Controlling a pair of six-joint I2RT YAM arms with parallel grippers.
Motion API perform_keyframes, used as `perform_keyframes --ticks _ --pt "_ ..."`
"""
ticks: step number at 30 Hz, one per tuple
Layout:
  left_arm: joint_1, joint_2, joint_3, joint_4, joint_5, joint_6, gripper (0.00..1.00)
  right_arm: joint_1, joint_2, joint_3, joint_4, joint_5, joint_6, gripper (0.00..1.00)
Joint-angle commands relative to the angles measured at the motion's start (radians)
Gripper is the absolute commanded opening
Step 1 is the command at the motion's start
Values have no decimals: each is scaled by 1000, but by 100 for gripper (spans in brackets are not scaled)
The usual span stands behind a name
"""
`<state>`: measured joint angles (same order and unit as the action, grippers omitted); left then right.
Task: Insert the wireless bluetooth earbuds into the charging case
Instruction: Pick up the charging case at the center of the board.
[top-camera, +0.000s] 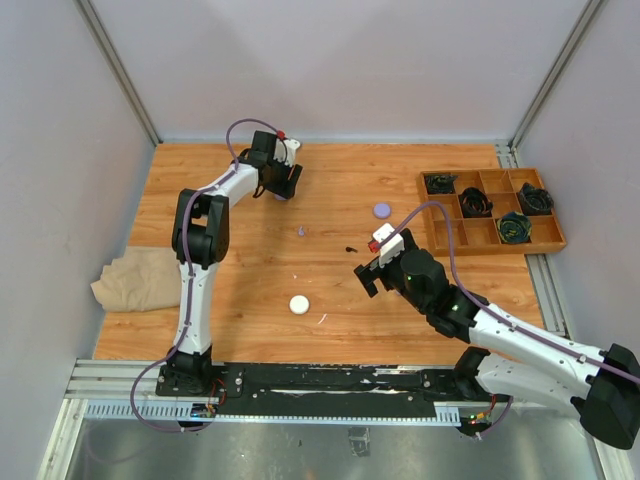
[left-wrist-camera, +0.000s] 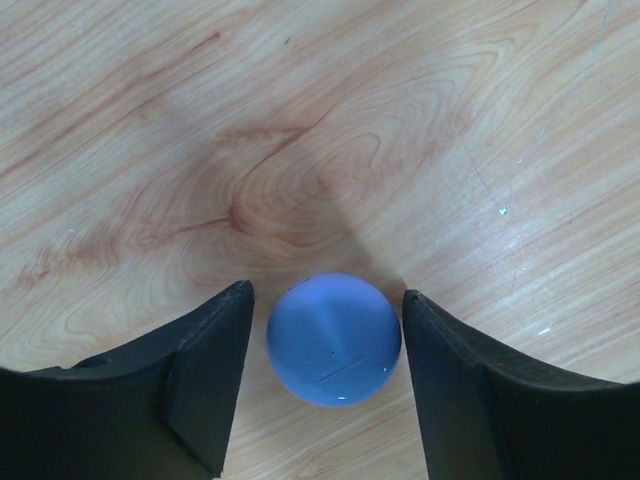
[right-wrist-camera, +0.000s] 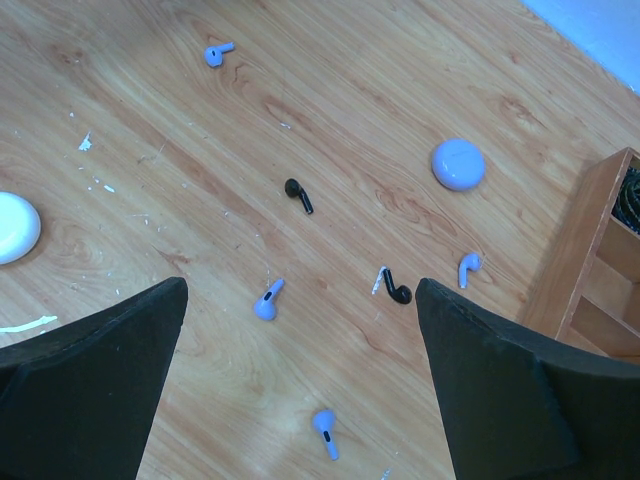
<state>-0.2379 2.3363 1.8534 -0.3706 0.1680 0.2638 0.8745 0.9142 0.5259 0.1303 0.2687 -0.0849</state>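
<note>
Step in hand: securing a case.
- Left gripper: jaws part-spread astride the round glossy blue puck-like charging case, not visibly clamped, near the far edge of the wooden table.
- Right gripper: spread wide, empty, above the tiny lavender and black bean-like earbuds strewn mid-table.
- Next: likely a firm, centred pinch on the case.

**Tray, cloth and scraps on a wooden table**

A pale wooden table fills the middle of the top view, boxed in by plain grey walls. At the upper right sits a wooden compartment tray, close to the table's right edge. Four of its compartments each hold one of the coiled black cables. A crumpled beige cloth lies at the left edge, partly hanging off the wood. A metal rail runs along the bottom. The right wrist view shows small white flecks at the upper left and a thin white strip at the left edge.
</note>
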Motion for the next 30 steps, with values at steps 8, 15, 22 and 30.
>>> perform_keyframes --ticks 8,15,22,30 --pt "2 -82 -79 -54 32 -12 54 -16 -29 23 -25 -18 27 99" --pt "-3 -232 -199 23 22 -188 47 -15 -28 44 -40 -33 57 99" --pt "-4 -415 -390 119 -61 -538 47 -15 -16 71 -36 -80 77 99" --pt "-20 -608 -674 279 -37 -919 45 -16 11 81 31 -126 85 99"
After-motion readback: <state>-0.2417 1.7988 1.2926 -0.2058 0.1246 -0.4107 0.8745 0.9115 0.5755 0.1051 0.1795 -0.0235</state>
